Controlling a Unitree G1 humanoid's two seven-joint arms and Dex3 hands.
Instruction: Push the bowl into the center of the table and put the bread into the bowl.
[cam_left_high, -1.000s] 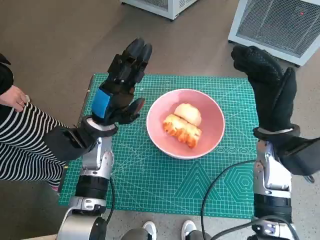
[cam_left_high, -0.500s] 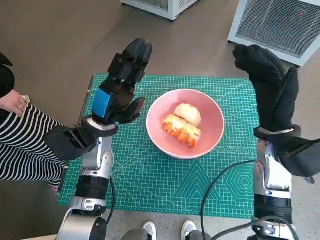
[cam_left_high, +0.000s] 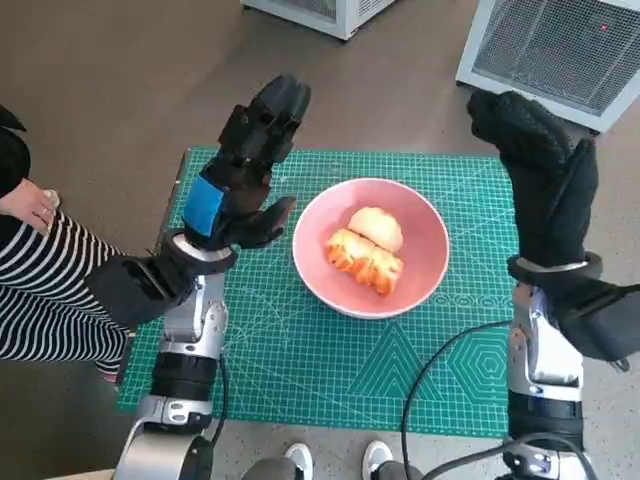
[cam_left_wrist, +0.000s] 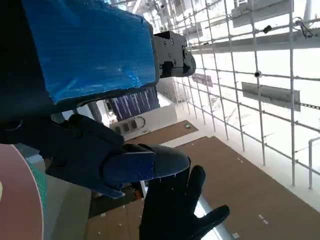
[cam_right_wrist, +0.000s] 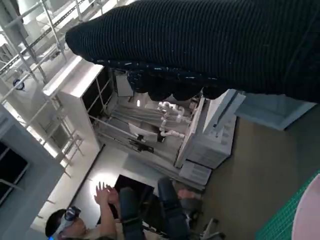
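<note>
Blue tape marks the left hand (cam_left_high: 238, 185), which we see raised above the mat's left side, fingers spread, holding nothing. The right hand (cam_left_high: 540, 175) in its knit glove is up over the mat's right edge, fingers extended and together, also empty. Between them we find the pink bowl (cam_left_high: 425, 265) near the middle of the green cutting mat (cam_left_high: 300, 360), touching neither hand. The bread (cam_left_high: 364, 260) lies inside the bowl, with a pale round piece just beyond it. At far left we note a person's striped clothing (cam_left_high: 45, 290).
</note>
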